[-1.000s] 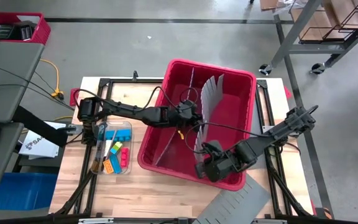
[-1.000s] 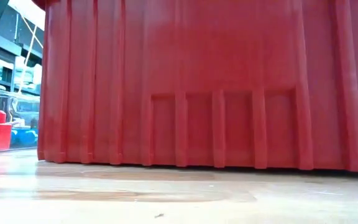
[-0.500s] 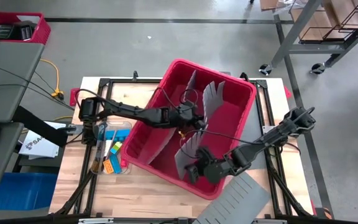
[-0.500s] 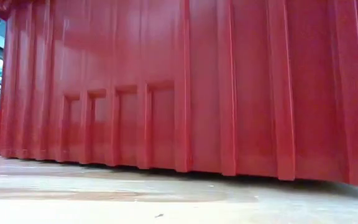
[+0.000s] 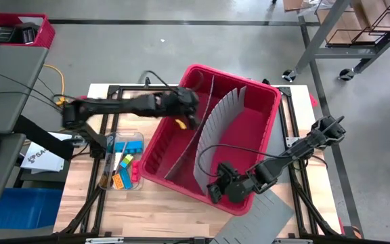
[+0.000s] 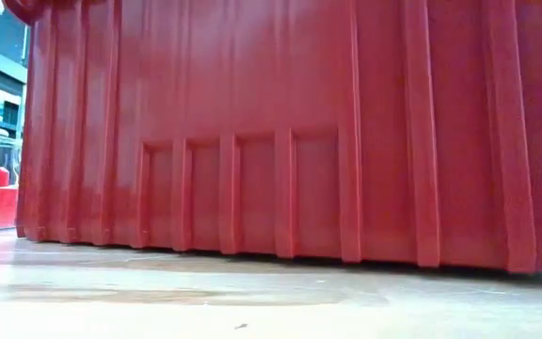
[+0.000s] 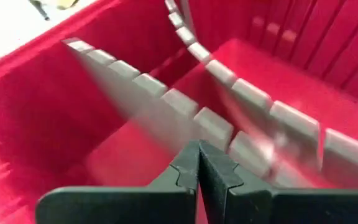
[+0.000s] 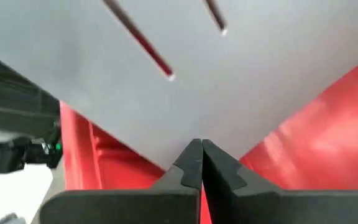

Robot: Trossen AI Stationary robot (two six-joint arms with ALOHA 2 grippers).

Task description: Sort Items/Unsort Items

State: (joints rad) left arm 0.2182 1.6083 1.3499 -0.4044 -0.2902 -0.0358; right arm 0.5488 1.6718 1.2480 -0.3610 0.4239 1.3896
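Observation:
The items, small orange, yellow, green, red and blue blocks (image 5: 124,169), lie in a clear tray (image 5: 128,139) on the table, left of the big red bin (image 5: 249,142). Grey notched dividers (image 5: 212,135) stand inside the bin. My left gripper (image 5: 189,114) hovers shut over the bin's far left part, and its wrist view looks down on the dividers (image 7: 166,102). My right gripper (image 5: 217,191) is shut at the bin's near rim, its fingertips (image 8: 202,151) right at a grey divider sheet (image 8: 241,81). My right gripper's shut fingertips reach the lower edge of the grey divider sheet (image 8: 194,134) at the bin's near rim. Whether they touch or pinch it, I cannot tell. My left gripper touches nothing that shows.
A loose grey divider panel (image 5: 263,215) lies on the table at the near right, beside the bin. The bin's red wall (image 6: 280,132) fills the low view. A black frame (image 5: 114,91) runs round the table top. Bare wood (image 5: 147,207) shows near the front.
The red bin has turned about on the table, its near left corner swinging toward the tray. My left gripper has risen and drawn back toward the far left, rolling as it went. My right gripper has sunk toward the near left. The fanned dividers now stand as two separate curved sheets.

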